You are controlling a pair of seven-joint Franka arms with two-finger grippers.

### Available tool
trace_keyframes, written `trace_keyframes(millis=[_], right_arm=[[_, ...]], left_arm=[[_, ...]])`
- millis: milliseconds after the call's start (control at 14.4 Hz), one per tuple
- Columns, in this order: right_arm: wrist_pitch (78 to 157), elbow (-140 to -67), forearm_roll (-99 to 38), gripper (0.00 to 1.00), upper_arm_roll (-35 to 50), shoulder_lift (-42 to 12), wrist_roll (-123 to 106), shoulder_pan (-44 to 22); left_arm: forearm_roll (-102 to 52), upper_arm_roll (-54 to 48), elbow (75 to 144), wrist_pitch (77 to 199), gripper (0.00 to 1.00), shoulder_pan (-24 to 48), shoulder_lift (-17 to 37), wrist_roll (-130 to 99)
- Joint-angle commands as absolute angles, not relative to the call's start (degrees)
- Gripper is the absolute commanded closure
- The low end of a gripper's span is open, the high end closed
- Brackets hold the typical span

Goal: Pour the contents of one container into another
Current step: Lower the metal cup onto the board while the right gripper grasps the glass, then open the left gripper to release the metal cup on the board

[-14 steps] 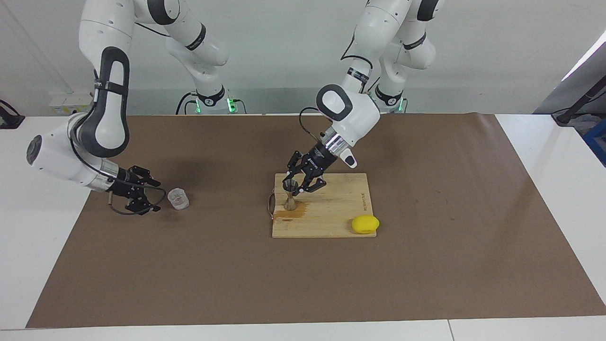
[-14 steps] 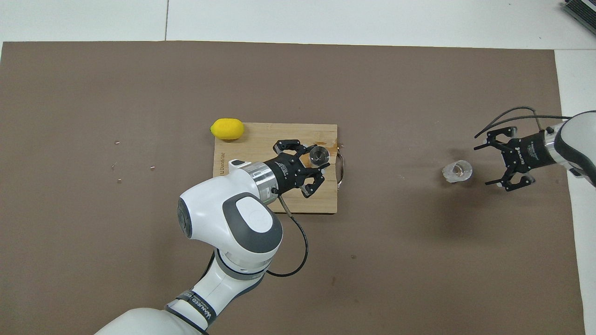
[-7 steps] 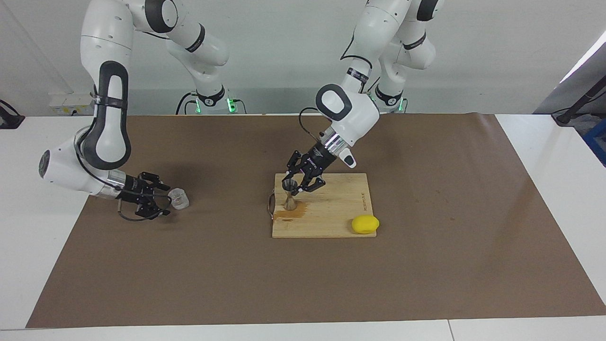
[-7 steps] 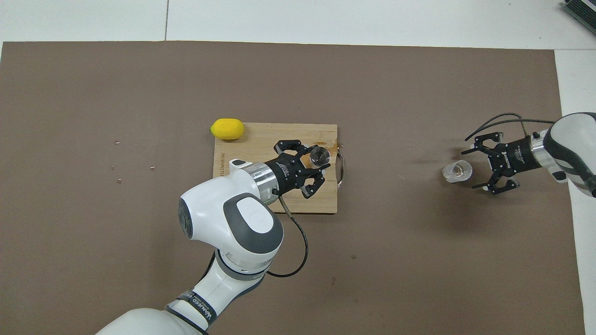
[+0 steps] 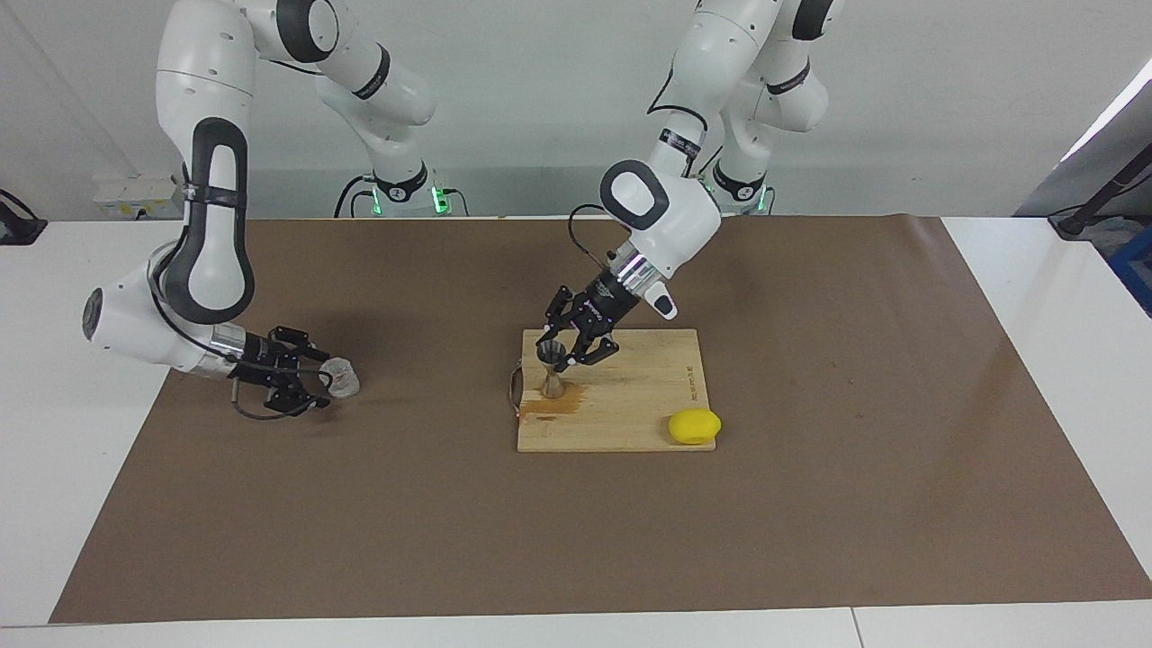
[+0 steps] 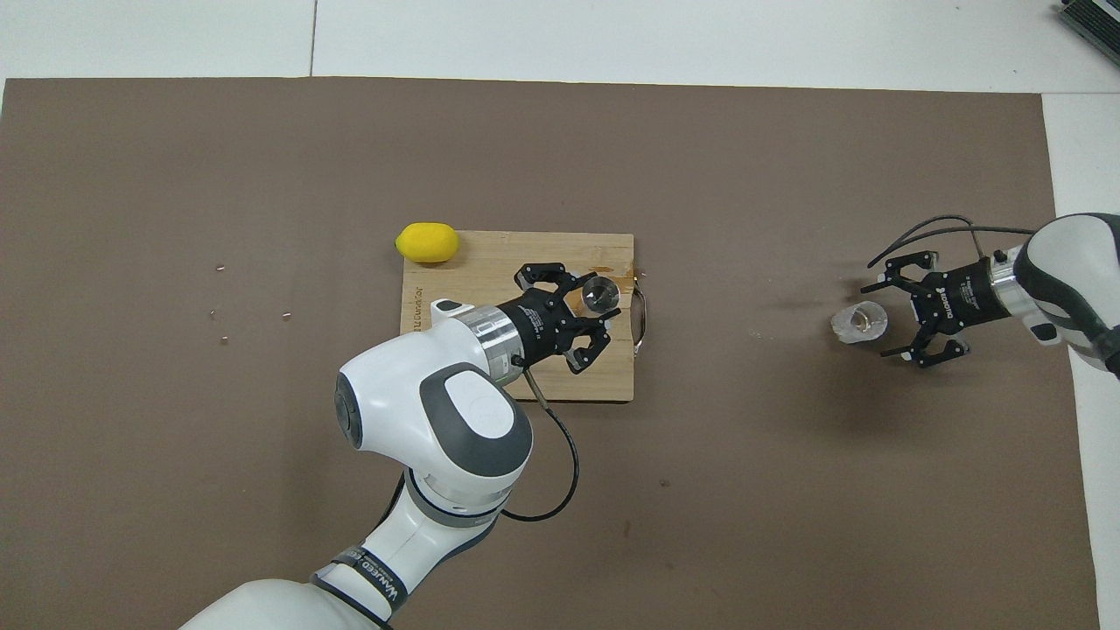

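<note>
Jigger (image 5: 551, 367): upright on board, left gripper (image 5: 568, 357) at its rim, grip unclear.
Tumbler (image 5: 339, 378): on table, right gripper (image 5: 310, 384) wide beside it.
Remaining: lift, pour.

Even, bright overhead light fills both sharp views, casting only soft, diffuse shadows on the brown mat (image 5: 810, 405) directly beneath and just beside the right end effector (image 5: 310, 385), with no harsh glare or visible blur.
</note>
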State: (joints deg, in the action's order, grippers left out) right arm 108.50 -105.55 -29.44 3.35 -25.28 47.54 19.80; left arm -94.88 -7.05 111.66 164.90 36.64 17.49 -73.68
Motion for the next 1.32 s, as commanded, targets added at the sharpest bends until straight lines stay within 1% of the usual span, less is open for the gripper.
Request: trace_keyframes(millis=[0,348,696,836,905,1253], right_arm=[[109.07,-106.44,-31.29,0.00,3.60,-24.79,45.35,20.04],[109.07,-106.44,-31.29,0.00,3.60,-24.79,45.35,20.04],[108.90,-106.44,-31.38,0.00,3.78,-24.79,45.35,19.95],[108.81,-106.52,-31.90,0.00,3.87,-24.79,45.35,19.95],[108.90,-106.70,-32.95,0.00,3.87,-24.70,45.35,19.86],[109.07,-107.75,-33.48,0.00,3.87,-24.43,45.35,19.34]], left_arm=[[-95.80,-6.15,110.74,166.11,0.00,37.97,18.02,-72.86],[-95.89,-6.24,111.27,165.50,0.00,38.49,16.70,-73.39],[-95.89,-6.24,116.18,164.19,0.00,40.25,11.18,-73.65],[-95.89,-5.89,117.24,160.16,0.00,39.38,8.98,-73.83],[-95.71,-5.71,117.51,158.66,0.00,37.72,8.44,-73.83],[-85.63,-5.45,116.46,147.06,0.00,30.33,8.00,-73.83]])
